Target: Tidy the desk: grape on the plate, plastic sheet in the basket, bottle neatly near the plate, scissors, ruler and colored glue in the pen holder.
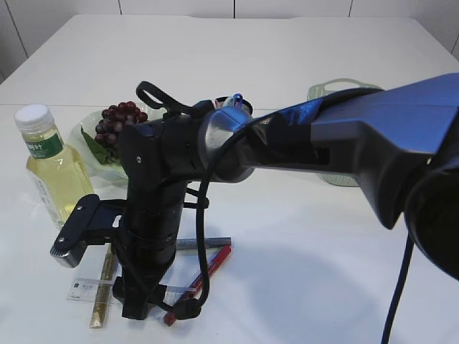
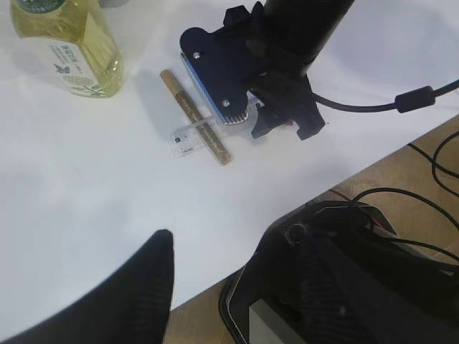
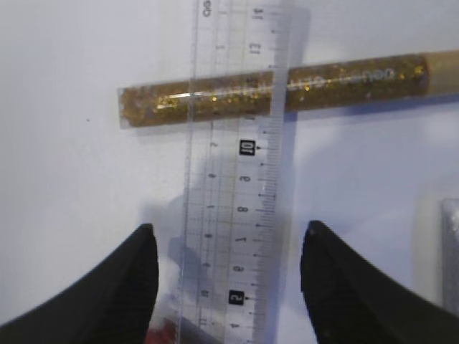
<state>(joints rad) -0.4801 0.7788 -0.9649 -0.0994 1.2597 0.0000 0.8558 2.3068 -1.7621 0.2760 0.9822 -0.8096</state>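
Note:
My right gripper (image 3: pixel 228 247) points down at the table's front left, open, its fingertips on either side of the clear ruler (image 3: pixel 237 179) without touching it. The ruler (image 1: pixel 84 290) lies across a gold glitter glue (image 3: pixel 272 97). A silver glue (image 1: pixel 208 244) and a red one (image 1: pixel 208 276) lie beside them. Grapes (image 1: pixel 118 123) rest on the green plate (image 1: pixel 86 140). The bottle (image 1: pixel 46 161) of yellow liquid stands upright at the left. My left gripper (image 2: pixel 229 244) hovers open and empty over the table's front edge. Scissors and plastic sheet are out of view.
A pale green basket (image 1: pixel 337 89) stands at the back right, mostly hidden by the right arm (image 1: pixel 344 136). Something with blue and red tips (image 1: pixel 234 100) pokes up behind that arm. Cables (image 2: pixel 401 100) hang off the table's front edge.

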